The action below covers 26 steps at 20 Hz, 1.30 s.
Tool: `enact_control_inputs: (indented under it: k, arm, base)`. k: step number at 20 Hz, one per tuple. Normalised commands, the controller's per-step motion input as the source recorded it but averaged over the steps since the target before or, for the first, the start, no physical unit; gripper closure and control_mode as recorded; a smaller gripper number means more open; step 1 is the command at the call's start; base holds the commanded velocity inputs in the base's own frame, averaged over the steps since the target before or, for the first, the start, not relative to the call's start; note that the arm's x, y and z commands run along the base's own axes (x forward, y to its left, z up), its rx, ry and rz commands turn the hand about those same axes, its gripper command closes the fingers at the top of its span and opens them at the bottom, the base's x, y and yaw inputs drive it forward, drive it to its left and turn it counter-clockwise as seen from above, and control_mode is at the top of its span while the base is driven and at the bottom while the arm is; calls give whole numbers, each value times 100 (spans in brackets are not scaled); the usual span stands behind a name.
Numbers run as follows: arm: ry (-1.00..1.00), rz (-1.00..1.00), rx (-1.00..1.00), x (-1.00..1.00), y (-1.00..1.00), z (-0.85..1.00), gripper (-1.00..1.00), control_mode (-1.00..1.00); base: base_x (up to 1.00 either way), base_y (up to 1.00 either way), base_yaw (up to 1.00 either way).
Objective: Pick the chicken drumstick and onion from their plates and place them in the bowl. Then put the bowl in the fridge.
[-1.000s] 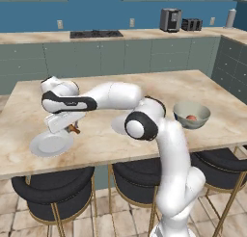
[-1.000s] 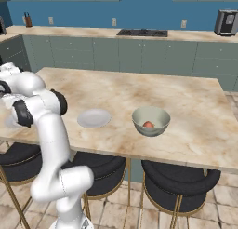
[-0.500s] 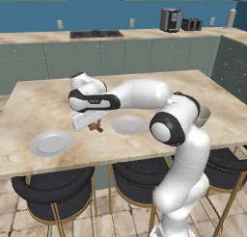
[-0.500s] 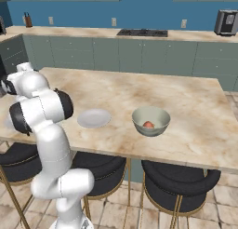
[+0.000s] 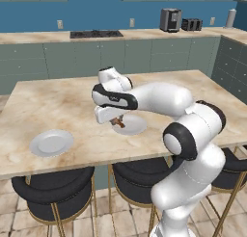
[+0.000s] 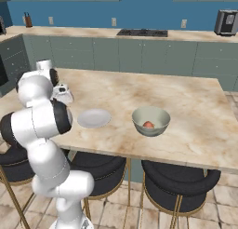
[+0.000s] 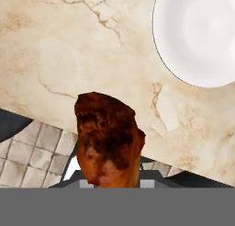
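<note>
From my remote station I count two plates on the counter (image 5: pixel 67 106): one pale plate (image 5: pixel 51 142) toward the left edge in the left base view, and a second plate (image 5: pixel 132 125) beneath the arm. One bowl (image 6: pixel 150 121) stands on the counter in the right base view, and I count one onion (image 6: pixel 148 124) inside it. One chicken drumstick (image 7: pixel 108 138) appears in the hand view. I count three dark round stools: three in the left base view, the leftmost stool (image 5: pixel 53 191) the plainest. One pincer (image 5: pixel 117 120) completes the tally.
</note>
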Motion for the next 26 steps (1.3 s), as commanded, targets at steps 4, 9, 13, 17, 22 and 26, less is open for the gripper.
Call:
enact_control_inputs:
  k: [4, 9, 13, 17, 22, 26]
  arm:
    - [0, -21, 0, 0, -76, 14, 100, -100]
    - [3, -35, 5, 0, -67, 12, 100, -100]
    - [0, -37, 4, 0, -64, 10, 100, -100]
    - [0, -34, 3, 0, -64, 8, 100, -100]
    - [2, -27, 0, 1, -70, 2, 100, -100]
    - [0, -20, -3, 3, -74, 0, 100, -100]
  base:
    - [0, 0, 0]
    - [0, 0, 0]
    - [0, 0, 0]
    - [0, 0, 0]
    - [0, 0, 0]
    - [0, 0, 0]
